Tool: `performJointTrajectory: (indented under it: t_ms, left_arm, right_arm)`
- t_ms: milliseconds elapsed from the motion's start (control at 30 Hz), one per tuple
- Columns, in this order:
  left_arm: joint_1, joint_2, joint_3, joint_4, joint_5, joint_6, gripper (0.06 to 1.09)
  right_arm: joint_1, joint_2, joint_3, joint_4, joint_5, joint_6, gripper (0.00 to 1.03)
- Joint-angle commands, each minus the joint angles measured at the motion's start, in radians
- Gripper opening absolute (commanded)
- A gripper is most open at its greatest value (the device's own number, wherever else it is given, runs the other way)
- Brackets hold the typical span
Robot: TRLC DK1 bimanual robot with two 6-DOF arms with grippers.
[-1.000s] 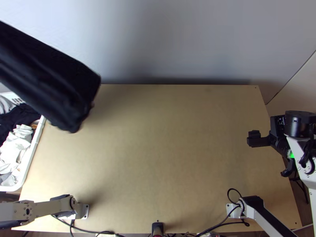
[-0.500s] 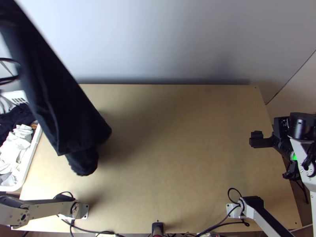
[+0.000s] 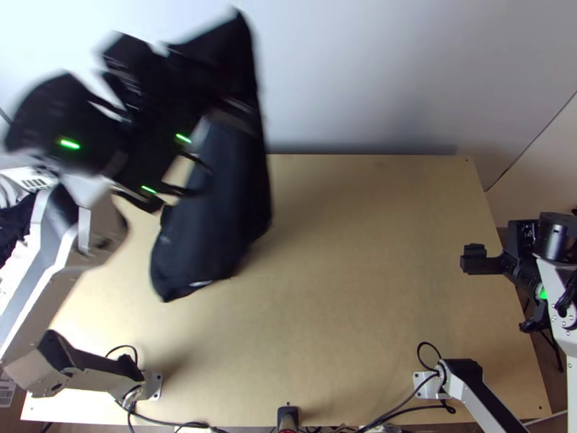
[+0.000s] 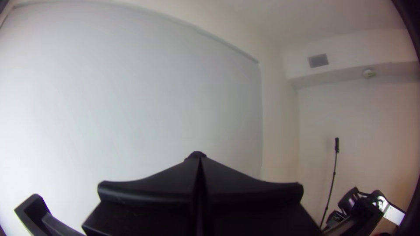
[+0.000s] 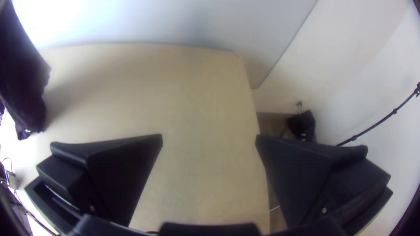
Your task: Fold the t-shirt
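Partly behind left arm (image 3: 52,285), white basket (image 3: 34,173)

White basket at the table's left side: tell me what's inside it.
In the top view, dark cloth and some pale cloth show inside the white basket. The left arm covers part of it, so I cannot tell what else lies there.

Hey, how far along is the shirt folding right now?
Only the pickup looks done: the dark shirt is clear of the basket. It hangs loosely gathered from the left gripper, over the table. The right gripper is open and holds nothing. Laying it down, spreading it and all the folding appear to be left.
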Motion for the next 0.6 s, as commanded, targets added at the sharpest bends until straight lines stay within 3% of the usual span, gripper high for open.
performJointTrajectory:
  t_ms: [0,267,367,433,500,567]
  left_arm:
    - [-0.238,0.094,-0.023,-0.055,-0.027,0.011,0.09]
    - [-0.377,0.101,-0.123,-0.118,-0.027,-0.032,0.11]
    - [-0.386,0.098,-0.125,-0.135,-0.035,-0.044,0.46]
    - [-0.381,0.092,-0.123,-0.136,-0.073,-0.034,0.56]
    - [-0.366,0.074,-0.125,-0.139,-0.124,-0.018,0.76]
    - [-0.346,0.049,-0.128,-0.15,-0.142,0.015,0.86]
  right_arm:
    - [-0.032,-0.017,-0.013,-0.001,-0.011,0.001,0.99]
    - [-0.053,-0.03,-0.023,-0.001,-0.036,0.004,0.99]
    - [-0.055,-0.035,-0.033,-0.001,-0.042,0.007,0.99]
    - [-0.055,-0.04,-0.041,-0.001,-0.049,0.008,0.99]
    - [-0.055,-0.043,-0.049,-0.001,-0.056,0.008,0.99]
    - [-0.052,-0.046,-0.058,-0.001,-0.063,0.008,0.99]
